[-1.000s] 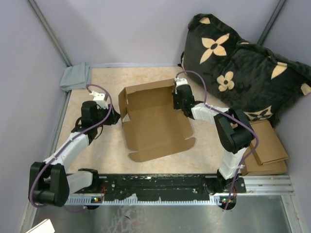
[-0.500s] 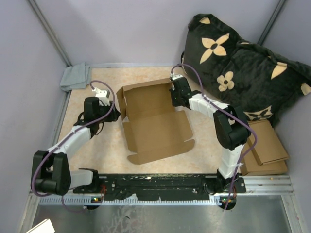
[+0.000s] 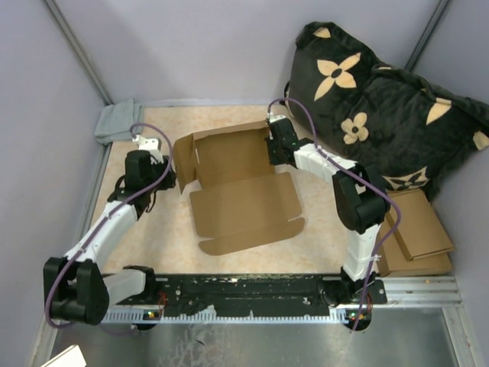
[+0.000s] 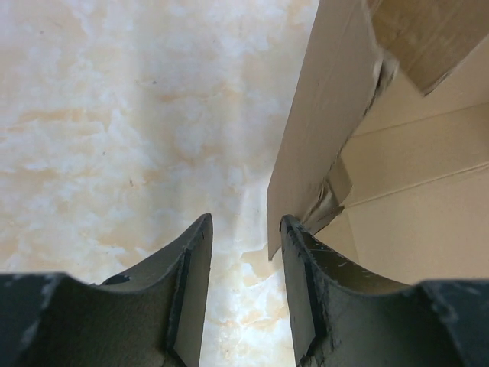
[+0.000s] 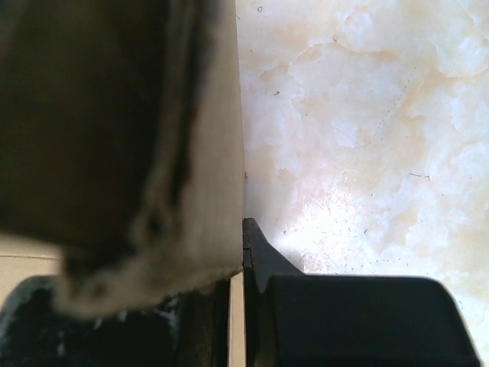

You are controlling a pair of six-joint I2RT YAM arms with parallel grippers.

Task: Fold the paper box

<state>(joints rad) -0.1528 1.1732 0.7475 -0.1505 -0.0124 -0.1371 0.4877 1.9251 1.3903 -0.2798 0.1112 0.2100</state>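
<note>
The paper box lies open in the middle of the table, front panel flat, back part with low raised walls. My right gripper is shut on the box's right side wall; in the right wrist view the gripper pinches the thin cardboard wall between its fingers. My left gripper is open beside the box's left wall. In the left wrist view the left gripper holds nothing, and the upright left flap ends just above its right finger.
A black cushion with tan flowers fills the back right. Stacked thicker cardboard pieces lie at the right. A grey cloth sits in the back left corner. Grey walls close in the table.
The right gripper has kept hold of the box's right wall, and the box shifted left. The left arm moved left and back beside the left wall.
</note>
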